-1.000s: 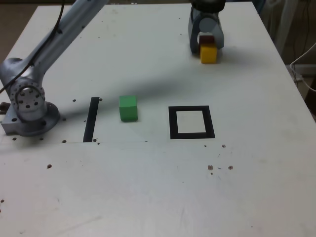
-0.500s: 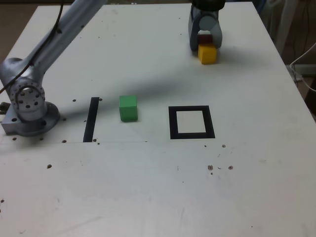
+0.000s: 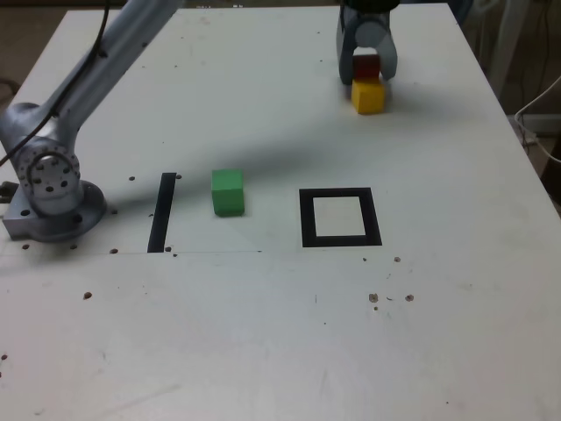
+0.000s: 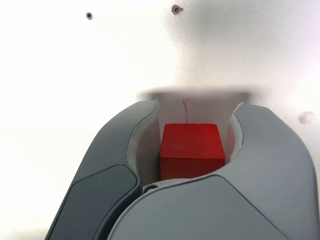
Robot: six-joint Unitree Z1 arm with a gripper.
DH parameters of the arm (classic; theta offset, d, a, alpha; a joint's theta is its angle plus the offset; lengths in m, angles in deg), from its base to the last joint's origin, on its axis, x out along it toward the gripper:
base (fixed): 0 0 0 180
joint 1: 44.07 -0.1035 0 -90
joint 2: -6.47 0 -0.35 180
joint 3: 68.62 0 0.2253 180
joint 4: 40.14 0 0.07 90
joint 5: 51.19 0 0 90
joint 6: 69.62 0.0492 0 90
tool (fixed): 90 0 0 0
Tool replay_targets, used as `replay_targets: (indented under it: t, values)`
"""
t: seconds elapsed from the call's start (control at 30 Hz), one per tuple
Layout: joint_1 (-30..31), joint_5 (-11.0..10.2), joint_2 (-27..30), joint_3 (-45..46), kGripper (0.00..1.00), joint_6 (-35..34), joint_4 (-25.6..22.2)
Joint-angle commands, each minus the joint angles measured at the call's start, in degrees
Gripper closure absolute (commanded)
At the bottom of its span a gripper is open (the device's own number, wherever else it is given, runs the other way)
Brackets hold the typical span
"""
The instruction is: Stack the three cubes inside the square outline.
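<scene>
Your grey two-finger gripper (image 3: 368,70) is clamped on the small red cube (image 4: 191,149) at the far end of the white tabletop (image 3: 263,324), with the small yellow cube (image 3: 369,96) on the surface just in front. The small green cube (image 3: 228,192) sits between the straight black strip (image 3: 162,211) and the thick black square outline (image 3: 339,217), which is empty. You can see dark specks and screw holes dotting the tabletop, and a white cable (image 3: 536,114) past its edge on the exterior view's right.

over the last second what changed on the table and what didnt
The gripper has risen slightly at the far end of the table with the red cube between its jaws, so more of that cube shows above the yellow cube. The yellow cube shifted a little toward the exterior view's left. The green cube, the square outline and the black strip stayed put.
</scene>
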Motion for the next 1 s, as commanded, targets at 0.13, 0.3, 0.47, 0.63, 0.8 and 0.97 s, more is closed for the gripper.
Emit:
replay_targets:
  t: [0.13,0.3,0.47,0.63,0.8,0.97]
  values:
    - [0.39,-0.99,4.18,0.24,0.62,0.65,-0.93]
    - [1.17,-1.87,7.98,2.02,0.62,0.76,-2.05]
    - [3.13,-2.43,13.47,8.34,0.62,-0.46,-2.29]
    - [6.43,-3.37,19.89,17.52,0.62,-3.36,-1.66]
    - [9.88,-2.83,26.31,26.58,0.62,-6.32,0.09]
    - [13.81,-2.92,32.69,35.29,0.62,-10.17,2.52]
